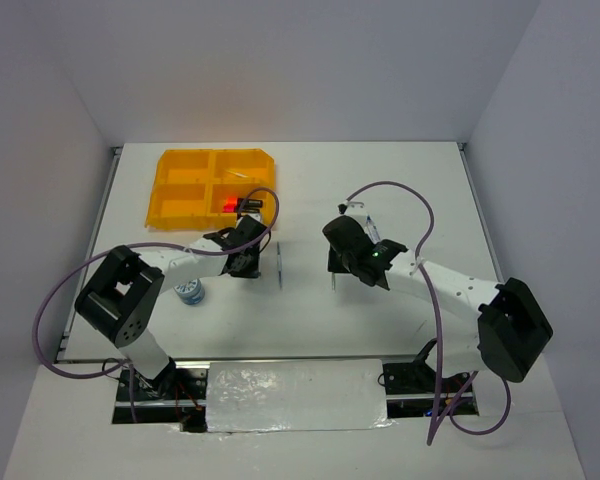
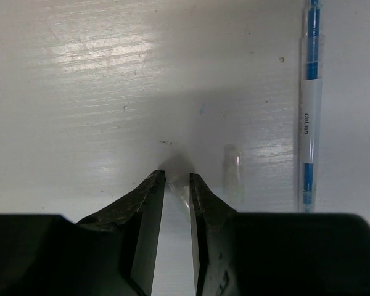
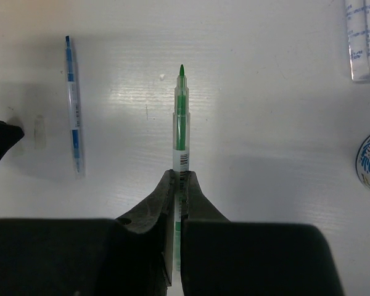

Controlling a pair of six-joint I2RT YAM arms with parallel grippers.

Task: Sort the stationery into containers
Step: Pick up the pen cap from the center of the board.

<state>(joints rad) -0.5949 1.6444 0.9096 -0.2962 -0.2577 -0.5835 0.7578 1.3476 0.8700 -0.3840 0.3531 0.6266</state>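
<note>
Holding the green pen (image 3: 180,123), your right gripper (image 3: 180,174) is clamped on the pen's rear part. The long axis of the pen runs straight out ahead of the fingers. This gripper stands well apart from the orange-yellow tray (image 1: 185,165), to the right of it and beyond its near edge. Your left gripper (image 2: 177,176) is just beside the tray's near right corner. Its fingers stand narrowly apart, and you cannot tell if something is between them. You will probably need to carry the pen leftward to the tray.
</note>
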